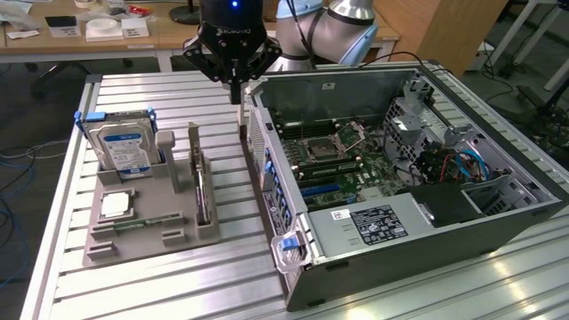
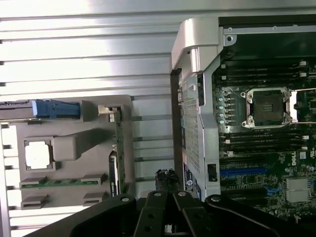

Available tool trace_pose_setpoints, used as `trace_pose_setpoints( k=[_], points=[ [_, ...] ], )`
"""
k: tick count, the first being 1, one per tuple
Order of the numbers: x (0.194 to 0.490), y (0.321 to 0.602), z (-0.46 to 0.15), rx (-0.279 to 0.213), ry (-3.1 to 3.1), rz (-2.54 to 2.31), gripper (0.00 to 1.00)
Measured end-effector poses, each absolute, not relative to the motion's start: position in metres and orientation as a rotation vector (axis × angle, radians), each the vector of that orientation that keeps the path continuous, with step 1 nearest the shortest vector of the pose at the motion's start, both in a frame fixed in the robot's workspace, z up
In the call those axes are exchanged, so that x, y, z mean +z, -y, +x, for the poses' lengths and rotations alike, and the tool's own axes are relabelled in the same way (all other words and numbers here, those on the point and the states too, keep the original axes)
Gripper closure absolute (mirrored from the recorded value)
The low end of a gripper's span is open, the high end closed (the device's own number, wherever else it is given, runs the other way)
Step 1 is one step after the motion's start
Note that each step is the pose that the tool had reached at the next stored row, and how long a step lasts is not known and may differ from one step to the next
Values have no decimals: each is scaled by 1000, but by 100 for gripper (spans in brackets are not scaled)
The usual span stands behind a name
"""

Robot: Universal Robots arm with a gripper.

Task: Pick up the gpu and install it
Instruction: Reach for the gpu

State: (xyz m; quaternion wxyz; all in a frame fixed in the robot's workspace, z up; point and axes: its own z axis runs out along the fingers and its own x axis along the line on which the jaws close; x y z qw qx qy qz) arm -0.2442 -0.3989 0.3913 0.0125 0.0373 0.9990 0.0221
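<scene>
The gpu point(image 1: 202, 192) is a thin dark card standing on its edge in a slot of the grey holder tray point(image 1: 146, 233), at the exterior view's left of the open computer case point(image 1: 462, 220). My black gripper point(image 1: 236, 99) hangs shut and empty above the gap between tray and case, well above the card and apart from it. In the wrist view the gripper point(image 2: 167, 175) points down at the slatted table, with the gpu point(image 2: 117, 163) edge-on to one side and the motherboard point(image 2: 256, 148) to the other.
The tray also holds a silver hard drive point(image 1: 124, 147) in a blue frame, a processor chip point(image 1: 116, 205) and a green memory stick point(image 1: 133, 225). The case lies on its side with blue slots point(image 1: 320, 190) and a power supply point(image 1: 378, 223). A desk stands behind.
</scene>
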Motion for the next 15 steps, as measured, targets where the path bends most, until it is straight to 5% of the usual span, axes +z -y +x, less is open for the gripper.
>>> trace_pose_setpoints(
  k=[15],
  points=[
    [391, 401, -275, 70, -3116, 54, 89]
  ],
)
